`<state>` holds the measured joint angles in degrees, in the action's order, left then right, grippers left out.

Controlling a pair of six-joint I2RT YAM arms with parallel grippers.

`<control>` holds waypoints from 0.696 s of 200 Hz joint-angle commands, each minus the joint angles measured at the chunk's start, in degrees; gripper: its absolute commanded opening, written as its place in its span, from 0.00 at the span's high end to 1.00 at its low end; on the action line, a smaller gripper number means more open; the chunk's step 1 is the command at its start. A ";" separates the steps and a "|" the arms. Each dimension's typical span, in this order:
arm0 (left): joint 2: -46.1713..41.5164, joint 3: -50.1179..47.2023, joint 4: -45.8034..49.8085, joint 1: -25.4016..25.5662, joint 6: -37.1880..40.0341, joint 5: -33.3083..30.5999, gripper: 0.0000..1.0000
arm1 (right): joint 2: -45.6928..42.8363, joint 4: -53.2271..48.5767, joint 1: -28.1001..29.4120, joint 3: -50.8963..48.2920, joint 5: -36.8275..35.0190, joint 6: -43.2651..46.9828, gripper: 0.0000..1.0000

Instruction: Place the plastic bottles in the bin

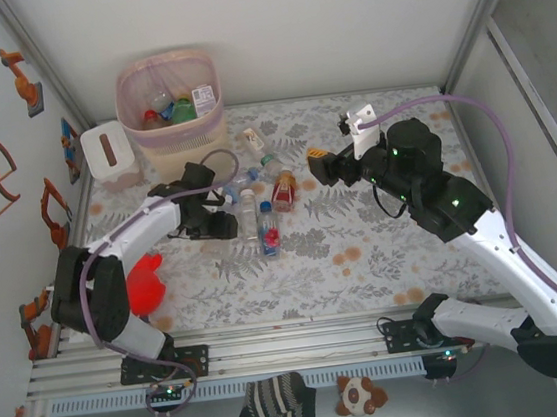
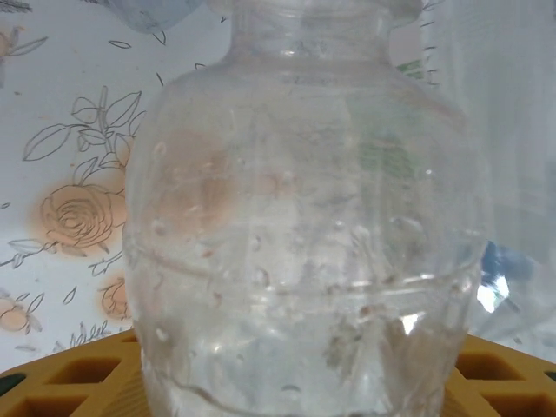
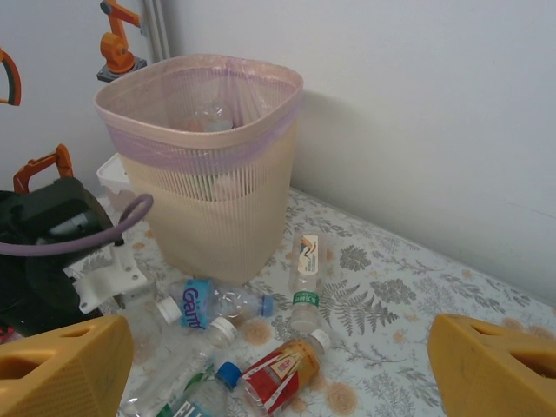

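Left wrist: clear bottle (image 2: 295, 243) seemingly between jaws.

Item 1: blue-labelled bottle (image 3: 213, 302), lying on the desk (image 3: 395, 343). White lettering on the label, reads roughly "Gant".
Item 2: red-labelled bottle (image 3: 280, 375). Print too small to read.
Item 3: green-banded bottle (image 3: 304, 300). Print illegible.

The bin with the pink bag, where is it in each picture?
Top external: the bin stands at the far left of the table, beside the white tissue box.
Right wrist: the bin is at the upper left, with bottles lying in front of it.
Left wrist: a clear bottle sits up close to the camera.
Shared landmark: the flowered tablecloth.
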<state>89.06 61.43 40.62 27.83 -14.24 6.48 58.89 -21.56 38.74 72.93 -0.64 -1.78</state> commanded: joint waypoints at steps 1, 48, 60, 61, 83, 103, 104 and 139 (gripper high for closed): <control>-4.01 2.46 4.39 0.20 0.69 0.20 0.41 | -1.41 1.56 -0.33 0.81 0.29 -1.28 0.13; -9.42 9.15 6.38 -0.58 0.97 1.92 0.42 | -2.11 1.77 -0.36 0.91 -0.31 -0.79 0.13; -10.46 11.16 6.71 -1.07 0.91 2.79 0.43 | -2.12 2.04 -0.33 1.07 -0.32 -0.54 0.13; -10.56 11.34 6.73 -1.18 0.89 2.86 0.43 | -2.12 2.04 -0.33 1.07 -0.32 -0.52 0.13; -12.25 14.65 6.45 -2.62 0.49 5.15 0.43 | -1.70 1.79 -0.33 1.97 0.02 0.32 0.13; -13.40 17.19 5.21 -4.89 -0.49 8.03 0.44 | -1.33 1.26 -0.34 2.91 0.12 1.00 0.13; -13.43 17.26 5.10 -5.02 -0.60 8.20 0.45 | -1.33 1.26 -0.38 2.96 0.12 1.04 0.13; -13.66 21.83 1.84 -9.55 -3.13 13.99 0.46 | -1.40 1.01 -0.34 3.68 0.17 1.60 0.13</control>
<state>76.16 79.64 44.69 20.56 -15.18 14.81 57.82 -21.56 38.74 74.74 -0.64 -1.26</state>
